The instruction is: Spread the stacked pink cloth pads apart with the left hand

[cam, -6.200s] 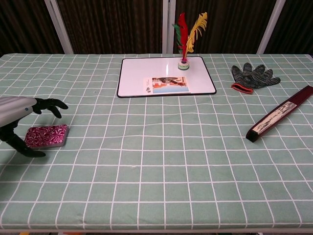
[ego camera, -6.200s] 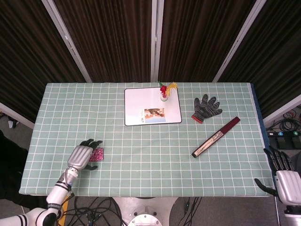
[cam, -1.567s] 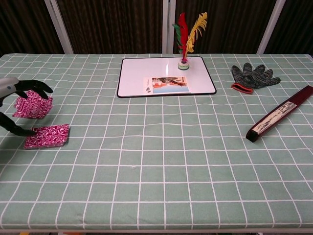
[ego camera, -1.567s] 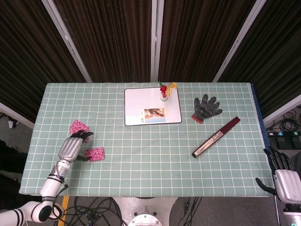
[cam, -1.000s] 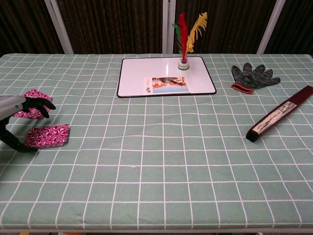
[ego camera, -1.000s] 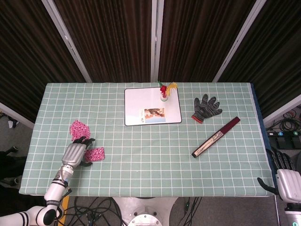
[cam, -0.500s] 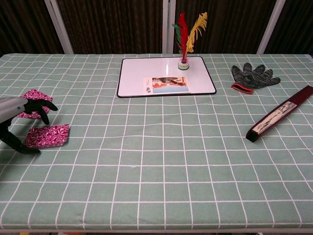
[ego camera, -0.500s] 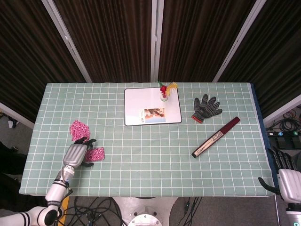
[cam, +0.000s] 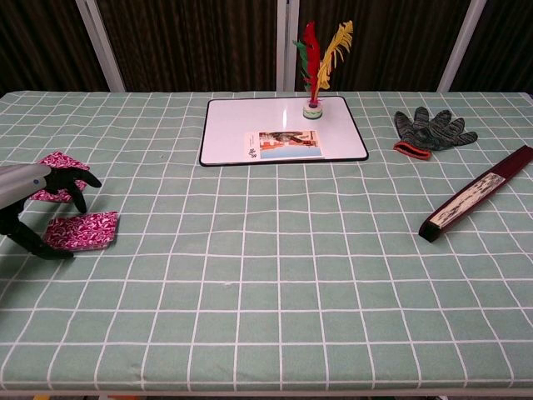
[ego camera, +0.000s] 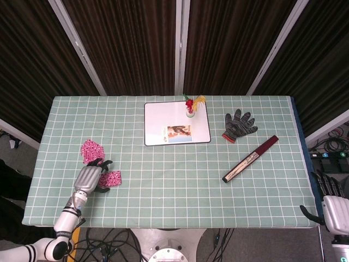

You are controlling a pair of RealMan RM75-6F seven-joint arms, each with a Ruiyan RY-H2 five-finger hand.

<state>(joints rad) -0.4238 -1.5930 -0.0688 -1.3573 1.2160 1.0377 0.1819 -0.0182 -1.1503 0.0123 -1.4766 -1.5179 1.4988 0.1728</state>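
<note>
Head view: two pink pads, patterned in darker pink and white, near the left edge of the table (ego camera: 163, 164). Far pad (ego camera: 90, 149) lies rumpled, apart from the near pad (ego camera: 112, 178), which lies flat and roughly rectangular. Left hand (ego camera: 87, 178) over the gap beside the near pad, fingers (cam: 73, 178) spread and curved downward, holding nothing; whether they touch the far pad cannot be told. Right hand (ego camera: 330, 203) off the right front corner, fingers apart, holding nothing. Chest view: near pad shows a thin, straight edge.
</note>
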